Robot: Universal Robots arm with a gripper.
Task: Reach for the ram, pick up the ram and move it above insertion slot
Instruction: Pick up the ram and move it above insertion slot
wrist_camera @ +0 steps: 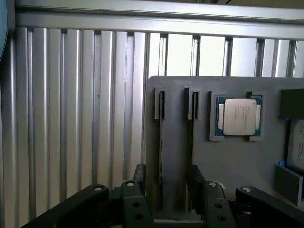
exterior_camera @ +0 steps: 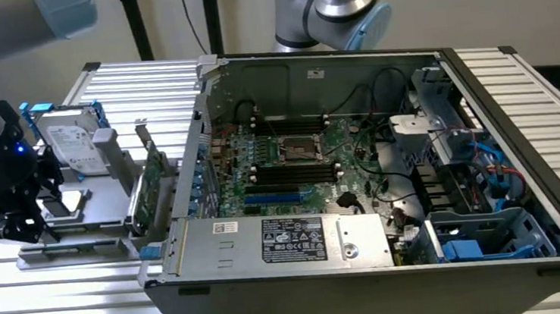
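The ram (wrist_camera: 161, 142) stands on edge in a slot of the grey holder plate (wrist_camera: 180, 85) and shows as a thin dark strip seen from above. My gripper (wrist_camera: 168, 190) is open, one black finger (wrist_camera: 141, 183) on either side of the ram, and neither appears to touch it. In the exterior view the gripper (exterior_camera: 20, 224) hangs low over the grey holder (exterior_camera: 75, 247) at the exterior view's left. The long dark memory slots (exterior_camera: 292, 173) lie on the motherboard inside the open computer case (exterior_camera: 371, 271).
A processor chip (wrist_camera: 236, 116) sits in a recess of the holder, with a second narrow slot (wrist_camera: 194, 104) beside the ram. A hard drive (exterior_camera: 71, 145) and a larger green expansion card (exterior_camera: 151, 187) stand on the holder. A second robot arm (exterior_camera: 333, 8) stands behind the case.
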